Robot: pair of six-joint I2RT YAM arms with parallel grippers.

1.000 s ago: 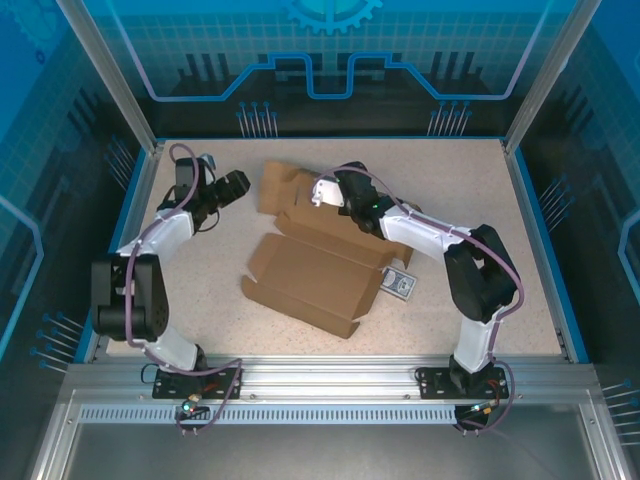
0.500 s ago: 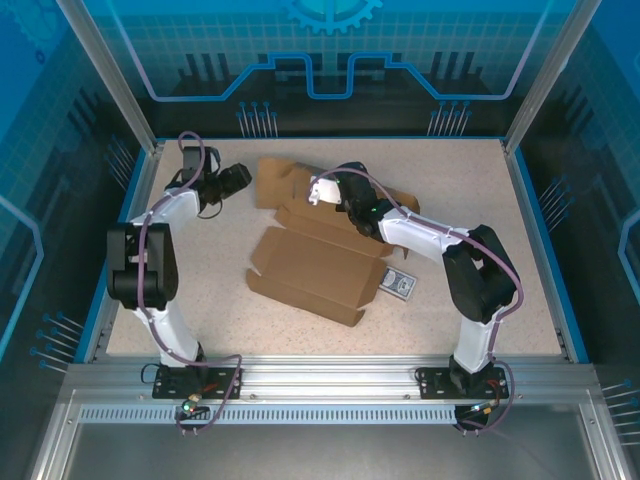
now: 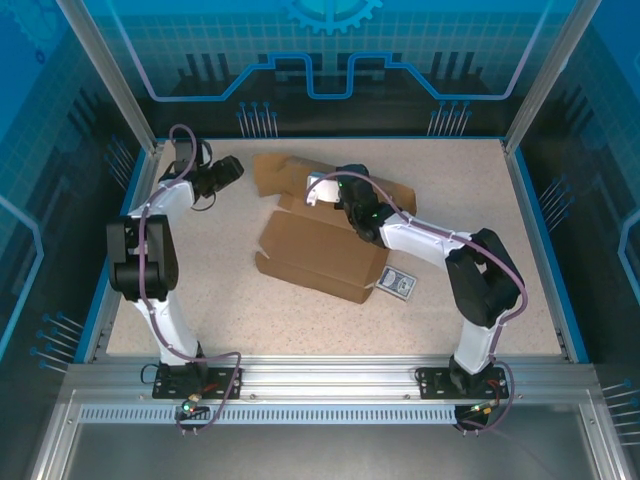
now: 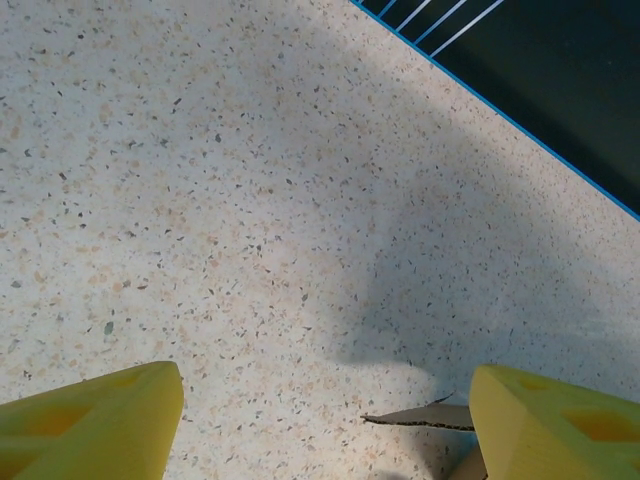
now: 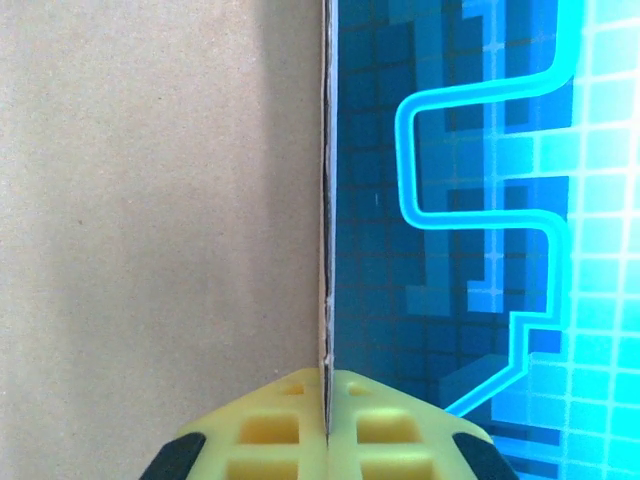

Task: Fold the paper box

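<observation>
The brown paper box (image 3: 315,250) lies partly unfolded in the middle of the table, one panel raised toward the back. My right gripper (image 3: 322,190) is shut on that raised panel; in the right wrist view the cardboard edge (image 5: 325,200) runs straight up from between the yellow fingers (image 5: 280,425). My left gripper (image 3: 232,168) hovers at the back left, just left of the box's far flap (image 3: 272,172). Its yellow fingers (image 4: 90,420) stand wide apart, open over bare table, with a cardboard corner (image 4: 420,417) poking in beside the right finger.
A small blue-and-white patterned card (image 3: 399,284) lies beside the box's right end. The blue rim (image 3: 140,200) of the table runs close behind the left arm. Bare speckled table (image 3: 200,290) lies in front of the box.
The right gripper has lifted the held panel, and the box body has slid and folded up with it. The left gripper swung toward the back left corner near the far flap.
</observation>
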